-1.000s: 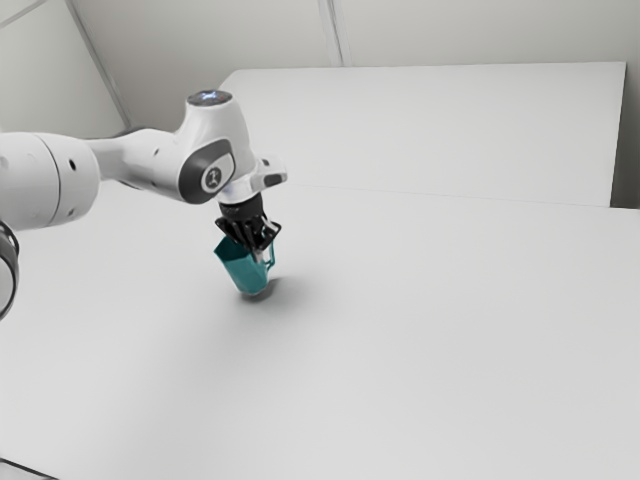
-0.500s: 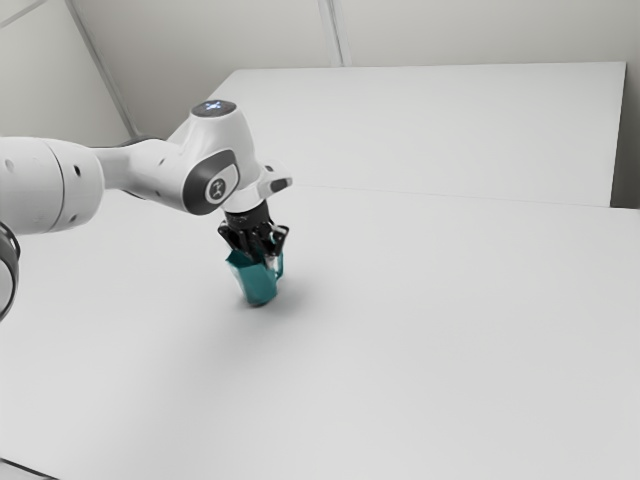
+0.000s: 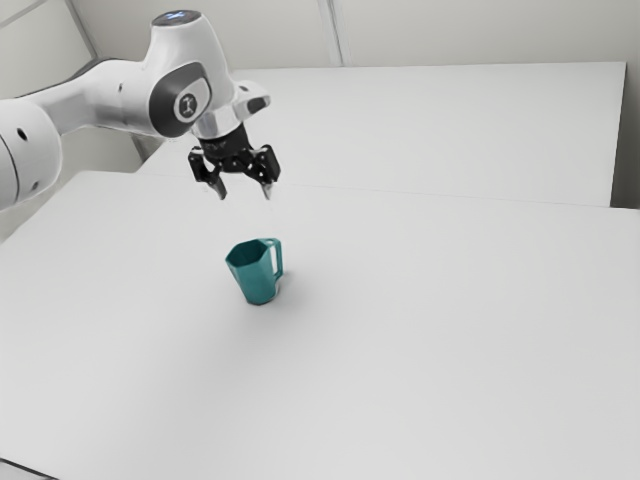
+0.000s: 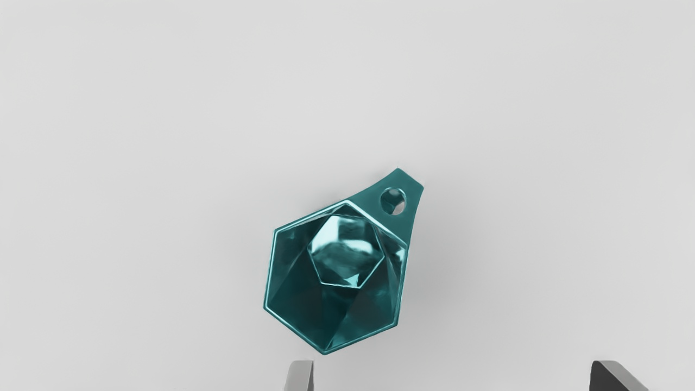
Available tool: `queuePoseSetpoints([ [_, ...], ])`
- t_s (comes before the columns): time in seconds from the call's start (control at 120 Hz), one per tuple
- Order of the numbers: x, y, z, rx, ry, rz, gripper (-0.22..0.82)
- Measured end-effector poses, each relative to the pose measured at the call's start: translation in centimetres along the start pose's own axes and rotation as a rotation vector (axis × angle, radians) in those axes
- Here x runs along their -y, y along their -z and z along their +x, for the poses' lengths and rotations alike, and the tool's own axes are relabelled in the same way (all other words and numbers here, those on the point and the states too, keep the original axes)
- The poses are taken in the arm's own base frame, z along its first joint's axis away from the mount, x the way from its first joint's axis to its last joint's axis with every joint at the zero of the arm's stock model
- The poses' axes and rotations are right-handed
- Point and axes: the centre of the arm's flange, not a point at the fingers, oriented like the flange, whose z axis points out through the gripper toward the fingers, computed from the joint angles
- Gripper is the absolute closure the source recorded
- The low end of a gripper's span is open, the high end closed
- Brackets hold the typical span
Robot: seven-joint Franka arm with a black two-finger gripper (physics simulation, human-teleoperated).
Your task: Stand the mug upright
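Mug (image 3: 258, 284) upright; arm (image 3: 182, 52) bent downward above it, jaws wide apart, holding nothing.

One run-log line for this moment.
gripper: open, above mug | mug: upright on table, mouth up | contact: none

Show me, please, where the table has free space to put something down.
Bare tabletop spreads from the mug to the exterior view's right edge. It is crowded by the mug, with the open gripper hanging higher nearby.

The mug (image 3: 257, 282) stands on the table (image 3: 420, 340), below and apart from the gripper (image 3: 244, 193).
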Motion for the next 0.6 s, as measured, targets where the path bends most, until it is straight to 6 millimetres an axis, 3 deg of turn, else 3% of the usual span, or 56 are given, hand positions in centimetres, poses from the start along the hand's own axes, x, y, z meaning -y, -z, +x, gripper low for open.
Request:
queuePoseSetpoints([
  [0.217, 0.7, 4.9, -0.8, 0.067, -0.018, -0.005, 0.02],
  [0.6, 1.6, 10.1, -2.2, 0.094, -0.072, 0.002, 0.00],
])
